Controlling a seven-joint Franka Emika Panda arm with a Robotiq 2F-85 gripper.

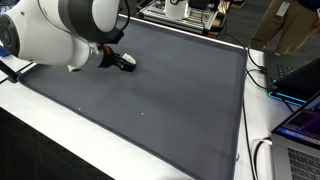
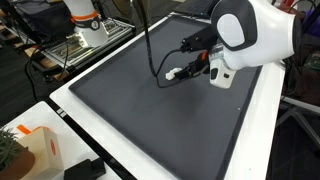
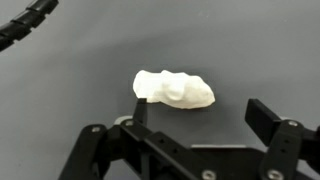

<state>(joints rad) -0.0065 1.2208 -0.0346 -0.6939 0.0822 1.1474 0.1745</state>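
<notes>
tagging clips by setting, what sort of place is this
Most likely a robotics lab or workshop: the robot arm reaches over a grey mat, with open laptops and cables beside it and an equipment cart behind.

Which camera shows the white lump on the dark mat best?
The wrist view: the white lump lies large and clear ahead of the open gripper. In both exterior views it is only a tiny pale speck beside the gripper.
</notes>
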